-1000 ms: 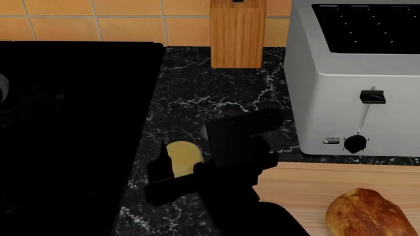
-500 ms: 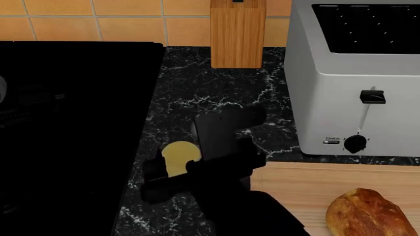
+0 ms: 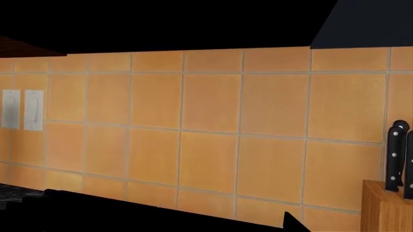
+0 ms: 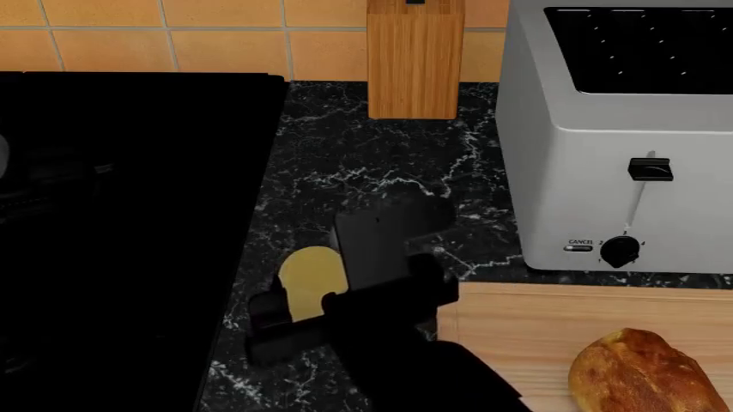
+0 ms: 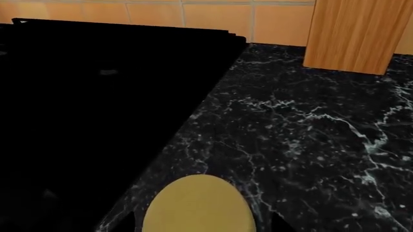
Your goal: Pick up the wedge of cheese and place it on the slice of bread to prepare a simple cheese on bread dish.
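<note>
black marble counter (image 4: 378, 163) carries it all: the silver toaster (image 4: 619, 137) at the back right, the pale wooden cutting board (image 4: 538, 330) in front of it, the bread (image 4: 647, 373) lying on that board, and the small yellow cheese (image 4: 311, 276) on the bare stone just beside the dark hob (image 4: 126, 223). cheese and bread lie well apart.

my right gripper (image 4: 304, 300) hangs over the cheese, fingers parted to either side of it and not closed on it; i hold nothing there. to do this grasp well, i judge i should centre the rounded piece between the fingers, settle low near the counter and close slowly, since its smooth sides could slip out.

the head view shows the bread and my arm's bulk hiding part of the cheese; the right wrist view shows the cheese (image 5: 197, 205) close and unobstructed, but no bread. the left wrist view shows only tiled wall (image 3: 206, 130) and knife block (image 3: 387, 208); i cannot tell that gripper's state.
</note>
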